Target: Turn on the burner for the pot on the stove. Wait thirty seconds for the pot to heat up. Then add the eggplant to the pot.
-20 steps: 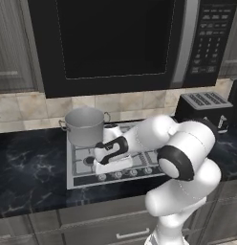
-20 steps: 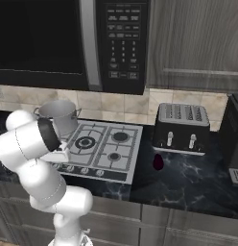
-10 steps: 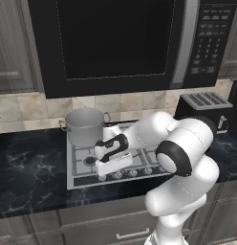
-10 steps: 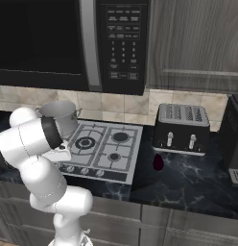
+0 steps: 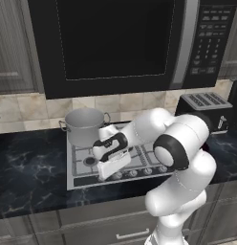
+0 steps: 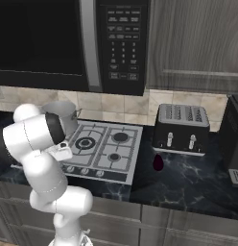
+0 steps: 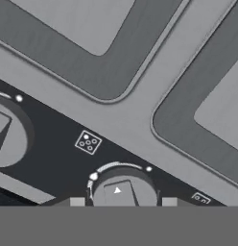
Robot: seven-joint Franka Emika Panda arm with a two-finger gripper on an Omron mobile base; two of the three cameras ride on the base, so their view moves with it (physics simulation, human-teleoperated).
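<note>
Gleaming grey pot (image 5: 85, 125), rear-left burner

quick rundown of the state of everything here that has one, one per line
pot: upright on the stove's back left burner, no lid
stove: no flame visible on any burner
knob: right at the gripper, between its fingertips; whether it has been turned, cannot tell
gripper: down over the front knob row, jaws partly apart
eggplant: on the counter before the toaster
</note>
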